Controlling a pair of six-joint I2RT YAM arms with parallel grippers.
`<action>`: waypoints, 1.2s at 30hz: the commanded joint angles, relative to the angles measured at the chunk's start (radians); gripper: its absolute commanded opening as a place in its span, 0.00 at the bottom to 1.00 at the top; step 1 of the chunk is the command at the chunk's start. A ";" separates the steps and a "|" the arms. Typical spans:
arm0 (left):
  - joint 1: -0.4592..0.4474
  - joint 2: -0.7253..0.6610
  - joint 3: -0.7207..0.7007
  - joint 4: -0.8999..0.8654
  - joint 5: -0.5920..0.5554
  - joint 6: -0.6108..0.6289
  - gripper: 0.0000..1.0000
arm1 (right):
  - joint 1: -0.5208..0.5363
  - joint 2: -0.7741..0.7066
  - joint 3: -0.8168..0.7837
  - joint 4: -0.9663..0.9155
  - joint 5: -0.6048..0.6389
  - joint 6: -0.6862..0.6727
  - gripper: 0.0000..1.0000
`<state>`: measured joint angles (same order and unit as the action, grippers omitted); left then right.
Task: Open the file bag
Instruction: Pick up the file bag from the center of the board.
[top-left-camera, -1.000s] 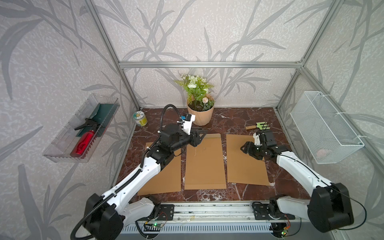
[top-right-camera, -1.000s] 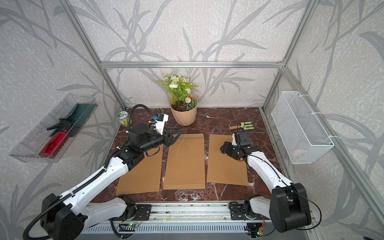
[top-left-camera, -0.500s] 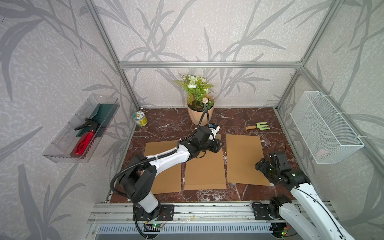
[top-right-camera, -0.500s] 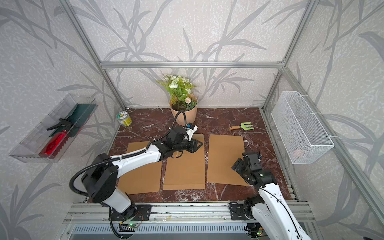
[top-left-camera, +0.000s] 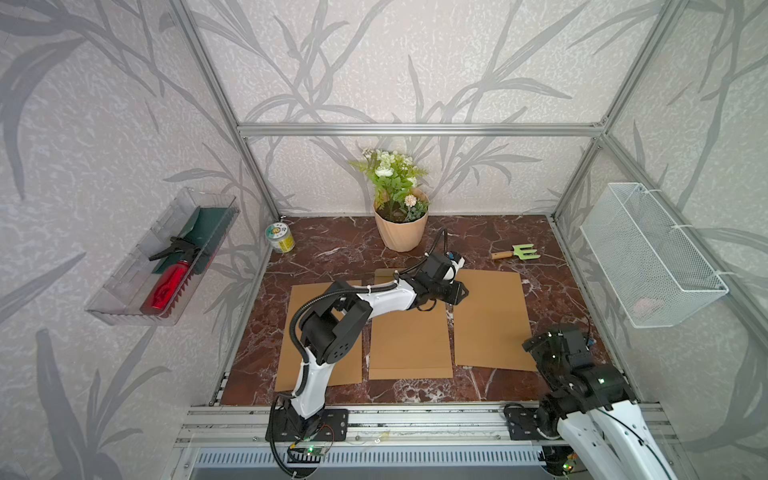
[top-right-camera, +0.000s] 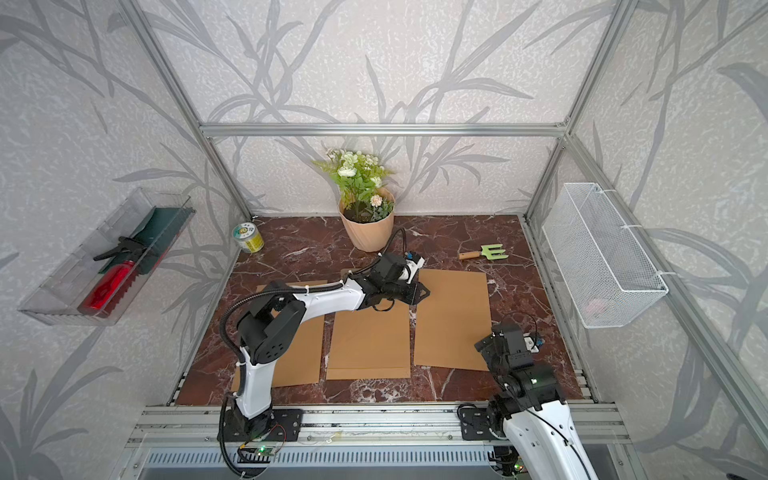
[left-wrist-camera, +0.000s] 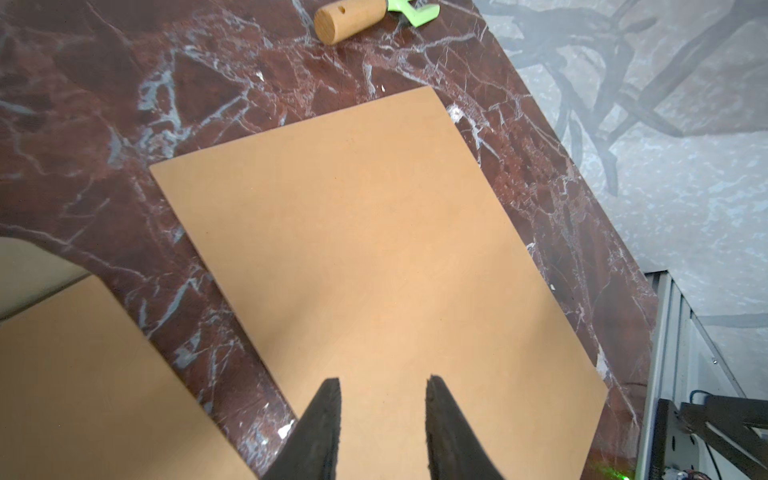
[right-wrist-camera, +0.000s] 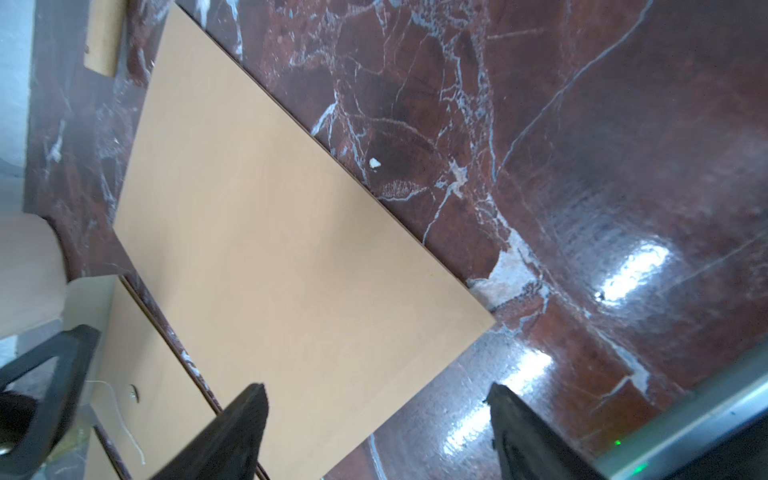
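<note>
Right claw: nearest the front rail, hanging above the near right corner of the right file bag. Its fingers stand wide apart with nothing between them.
Right file bag: flat on the desk, plain brown face up, apart from the middle one by a thin strip of marble.
Middle file bag: flat between the other two, with a fold line across its near end. The right wrist view shows a white string and a small round button on it.
Left file bag: flat, partly under the left arm.
Left claw: reached out over the far part of the gap between the middle and right bags. Its fingers stand a little apart and hold nothing; the right bag's face shows through the gap.
Rake: green head, wooden handle, lying just beyond the right bag's far edge.
Can: upright in the far left corner.
Flower pot: at the back, centre.
Clear tray: on the left wall, holding tools.
Wire basket: on the right wall.
</note>
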<state>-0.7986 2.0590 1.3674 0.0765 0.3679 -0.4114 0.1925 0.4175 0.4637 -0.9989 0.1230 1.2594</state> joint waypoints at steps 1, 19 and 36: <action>-0.007 0.044 0.048 -0.024 0.008 0.013 0.33 | -0.004 -0.034 -0.042 -0.199 -0.009 0.095 0.85; -0.002 0.177 0.140 -0.107 0.009 0.021 0.28 | -0.004 0.198 0.002 -0.135 -0.067 0.086 0.84; 0.014 0.205 0.141 -0.118 0.010 0.007 0.22 | -0.004 0.288 -0.060 -0.013 -0.142 0.099 0.83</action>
<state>-0.7898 2.2349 1.4994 0.0063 0.3912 -0.4023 0.1925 0.6933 0.4397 -0.9756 0.0254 1.3384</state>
